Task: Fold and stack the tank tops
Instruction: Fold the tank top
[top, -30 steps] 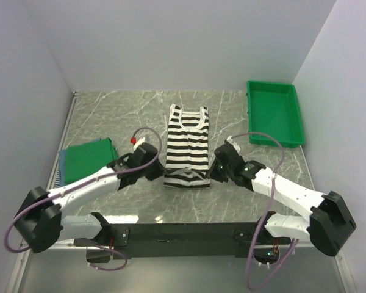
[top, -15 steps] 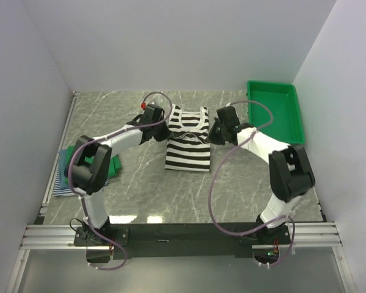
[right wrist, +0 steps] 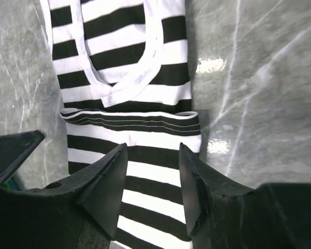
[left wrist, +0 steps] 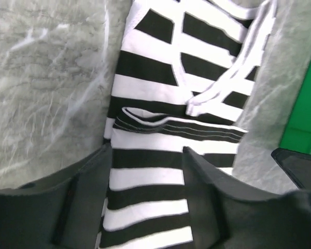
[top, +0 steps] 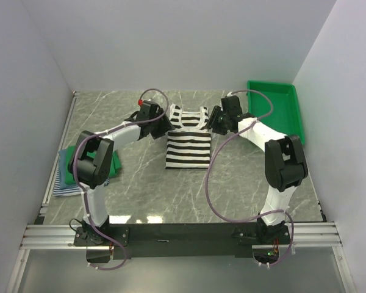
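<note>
The black-and-white striped tank top (top: 188,146) lies in the middle of the table, folded in half, its hem edge (right wrist: 129,120) resting just below the neckline. My left gripper (top: 161,126) hovers over the fold's left far corner and my right gripper (top: 214,126) over the right far corner. In the left wrist view the left gripper (left wrist: 147,151) is open above the stripes (left wrist: 160,129), gripping nothing. The right gripper (right wrist: 153,150) is likewise open above the cloth (right wrist: 135,93). A green tank top (top: 113,162) lies on a pile at the left, partly hidden by the left arm.
A blue-white striped cloth (top: 63,185) shows under the green one on the left pile. A rigid green bin (top: 274,113) stands at the back right, close to the right arm. White walls close in the table on three sides.
Both grippers carried the striped top's near hem from the front to the far side, folding it in half, then opened and let go of it.
</note>
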Action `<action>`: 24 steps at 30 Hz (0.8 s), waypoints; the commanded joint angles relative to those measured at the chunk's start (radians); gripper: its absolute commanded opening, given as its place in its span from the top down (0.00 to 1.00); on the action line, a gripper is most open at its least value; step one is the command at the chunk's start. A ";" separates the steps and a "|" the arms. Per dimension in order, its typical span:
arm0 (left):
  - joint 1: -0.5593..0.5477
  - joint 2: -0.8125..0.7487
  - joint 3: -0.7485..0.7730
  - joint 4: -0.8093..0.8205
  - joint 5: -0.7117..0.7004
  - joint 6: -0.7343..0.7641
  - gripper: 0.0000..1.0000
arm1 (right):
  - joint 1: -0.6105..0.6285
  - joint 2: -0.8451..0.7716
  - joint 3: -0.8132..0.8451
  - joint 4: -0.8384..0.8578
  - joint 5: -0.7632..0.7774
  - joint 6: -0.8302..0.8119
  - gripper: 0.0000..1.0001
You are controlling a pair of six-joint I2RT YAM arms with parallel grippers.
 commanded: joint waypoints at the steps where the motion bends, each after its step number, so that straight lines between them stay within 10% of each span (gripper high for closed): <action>1: -0.008 -0.139 -0.049 0.027 -0.046 -0.014 0.42 | 0.010 -0.078 0.034 -0.039 0.067 -0.044 0.48; 9: -0.120 -0.224 -0.193 0.028 -0.042 -0.069 0.79 | 0.171 -0.101 -0.040 -0.074 0.187 -0.035 0.53; 24: -0.232 -0.254 -0.487 0.061 -0.081 -0.179 0.99 | 0.277 -0.244 -0.460 0.053 0.148 0.057 0.58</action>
